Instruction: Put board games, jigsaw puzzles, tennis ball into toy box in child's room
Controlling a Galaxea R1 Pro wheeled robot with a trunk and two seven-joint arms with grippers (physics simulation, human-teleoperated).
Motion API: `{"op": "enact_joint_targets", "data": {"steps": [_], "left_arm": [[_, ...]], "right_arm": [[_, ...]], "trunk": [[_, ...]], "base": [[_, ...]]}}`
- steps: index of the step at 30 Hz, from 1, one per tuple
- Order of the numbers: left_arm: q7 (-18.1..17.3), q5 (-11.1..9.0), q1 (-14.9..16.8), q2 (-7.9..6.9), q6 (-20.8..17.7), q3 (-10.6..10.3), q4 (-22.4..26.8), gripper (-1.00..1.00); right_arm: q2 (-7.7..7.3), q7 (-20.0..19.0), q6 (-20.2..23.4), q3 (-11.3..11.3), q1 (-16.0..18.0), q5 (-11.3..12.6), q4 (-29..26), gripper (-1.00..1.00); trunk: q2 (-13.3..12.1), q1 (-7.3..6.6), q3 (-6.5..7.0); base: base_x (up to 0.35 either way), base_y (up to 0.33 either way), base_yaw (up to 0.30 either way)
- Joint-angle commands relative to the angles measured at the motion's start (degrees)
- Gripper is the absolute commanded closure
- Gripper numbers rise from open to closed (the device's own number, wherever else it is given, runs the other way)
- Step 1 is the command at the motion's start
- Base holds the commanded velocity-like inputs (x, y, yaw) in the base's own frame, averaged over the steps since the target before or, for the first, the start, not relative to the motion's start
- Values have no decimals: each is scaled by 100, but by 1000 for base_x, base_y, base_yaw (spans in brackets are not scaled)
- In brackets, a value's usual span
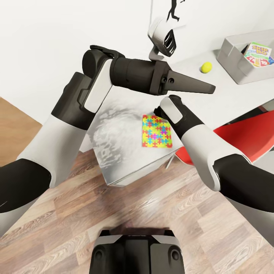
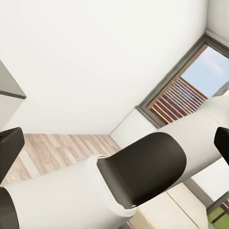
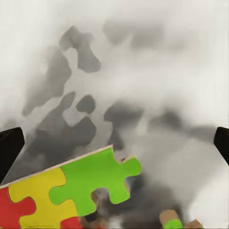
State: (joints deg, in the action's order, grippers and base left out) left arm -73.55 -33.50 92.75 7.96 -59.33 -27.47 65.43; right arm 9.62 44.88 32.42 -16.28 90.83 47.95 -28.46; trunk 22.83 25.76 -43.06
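Left pincer [image 1: 205,88] points across the head view toward the toy box, its dark fingers [image 1: 190,84] reading as 1 closed taper with nothing between them; in the left wrist view, though, 2 dark tips sit at opposite edges, so cannot tell whether it is released or clenched. Right pincer is hidden under its own wrist in the head view; the right wrist view shows a dark fingertip [image 3: 10,149] at each side edge, spread wide, released, holding nothing. Between those tips lies a corner of the jigsaw puzzle [image 3: 71,191], with green, yellow and red interlocking pieces flat on a mottled grey surface. In the head view the same jigsaw puzzle [image 1: 156,131] lies flat near the corner of the worktop [image 1: 228,95], just beside the right forearm [image 1: 190,127] and partly under its wrist. Farther along the worktop, the tennis ball [image 1: 206,67] sits alone, near the toy box [image 1: 238,62] but apart from it. Inside the toy box rests 1 board game [image 1: 258,55], the "SKIP-BO" box, tilted against the inner wall. A red chair seat [image 1: 243,139] shows below the worktop edge. Wood-plank floor [image 1: 152,213] spreads beneath. White wall behind, with a black silhouette picture [image 1: 173,9] at top. Left wrist view: the robot's own arm [image 2: 119,181], slatted brown shutters [image 2: 179,100].
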Motion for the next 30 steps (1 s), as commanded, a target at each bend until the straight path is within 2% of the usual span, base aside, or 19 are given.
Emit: {"op": "enact_joint_targets", "data": {"steps": [1, 15, 30], "left_arm": [[-10, -16, 6, 0, -44, -4, -4, -100], [-10, -16, 6, 3, -44, -4, -4, -100], [6, -16, 8, 4, -44, 2, -4, -100]], "right_arm": [[-4, 38, 17, -25, 3, 84, -2, -100], [-11, 36, 19, -25, 4, 85, -2, -100], [-13, 38, 19, -25, 4, 91, -2, -100]], "trunk": [[8, 2, -8], [8, 2, -8], [8, 2, -8]], "base": [[-169, 130, 0], [-101, 74, 0], [-8, 6, 0]]}}
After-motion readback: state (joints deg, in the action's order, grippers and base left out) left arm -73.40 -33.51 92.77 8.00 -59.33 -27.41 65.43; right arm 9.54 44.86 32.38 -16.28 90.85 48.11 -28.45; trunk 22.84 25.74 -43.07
